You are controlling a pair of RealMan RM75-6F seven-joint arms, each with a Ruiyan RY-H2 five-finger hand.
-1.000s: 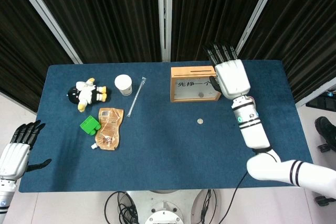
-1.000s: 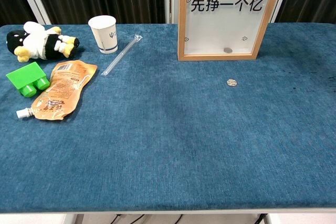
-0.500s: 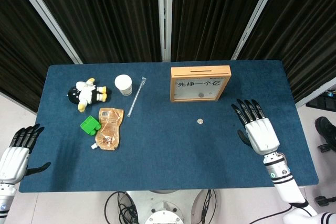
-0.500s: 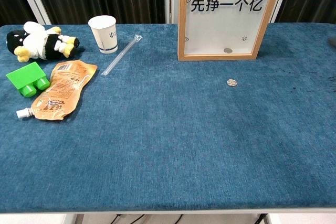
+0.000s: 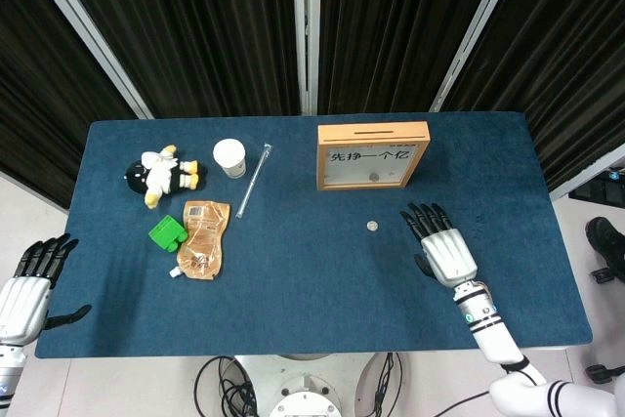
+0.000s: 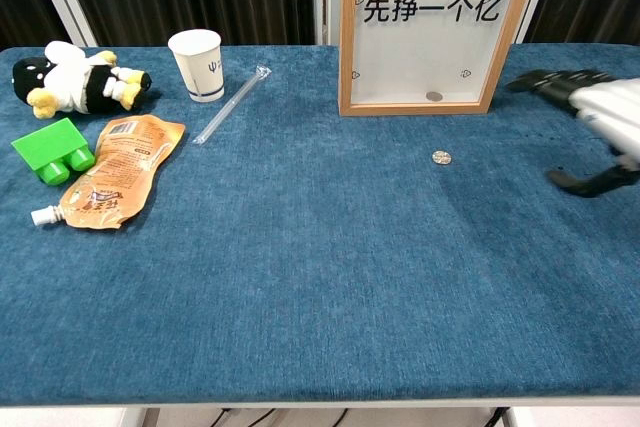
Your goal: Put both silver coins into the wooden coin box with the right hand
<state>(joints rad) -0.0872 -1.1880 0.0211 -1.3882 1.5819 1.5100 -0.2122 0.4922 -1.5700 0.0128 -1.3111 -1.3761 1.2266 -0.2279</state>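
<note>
The wooden coin box point(image 5: 372, 154) point(image 6: 430, 27) stands upright at the back of the blue table, with one silver coin point(image 5: 372, 178) point(image 6: 434, 96) lying inside behind its clear front. A second silver coin point(image 5: 371, 227) point(image 6: 441, 157) lies on the cloth in front of the box. My right hand point(image 5: 440, 247) point(image 6: 590, 115) hovers open to the right of that loose coin, fingers spread, holding nothing. My left hand point(image 5: 29, 284) hangs open off the table's front left corner, empty.
On the left half lie a plush toy point(image 5: 161, 175), a white paper cup point(image 5: 230, 157), a clear straw point(image 5: 254, 180), a green block point(image 5: 167, 234) and an orange pouch point(image 5: 202, 238).
My right hand came away from the top of the coin box, swung down to the right, then moved left toward the loose coin. The left hand sank slightly.
</note>
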